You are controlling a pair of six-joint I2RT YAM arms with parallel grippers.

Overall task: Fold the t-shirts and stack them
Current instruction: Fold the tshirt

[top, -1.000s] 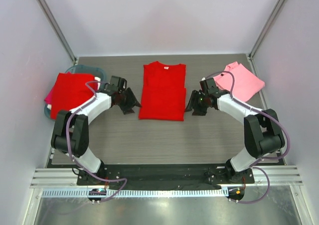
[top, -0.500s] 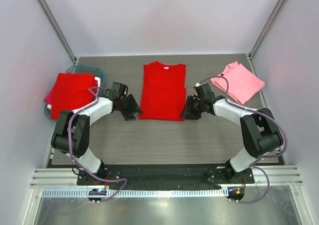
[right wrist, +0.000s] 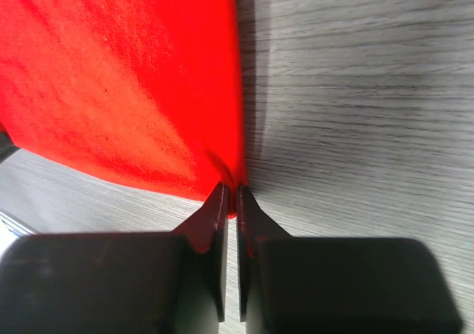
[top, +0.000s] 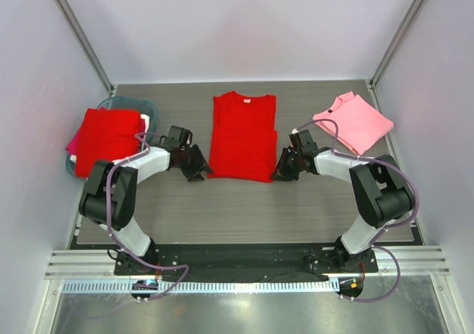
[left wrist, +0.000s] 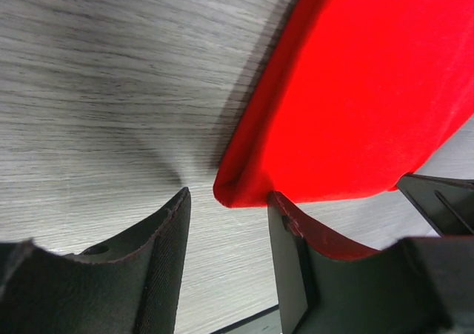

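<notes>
R gripper point(right wrist: 231, 195) pinches red tee point(top: 242, 135) corner; L gripper point(left wrist: 227, 204) open.

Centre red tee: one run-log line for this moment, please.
item: centre red tee | left gripper: open, near-left corner between jaws | right gripper: shut on near-right corner | tee: flat on table

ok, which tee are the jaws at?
The middle red tee: its two near corners sit in them. The left red tee and the pink tee at right lie clear.
</notes>
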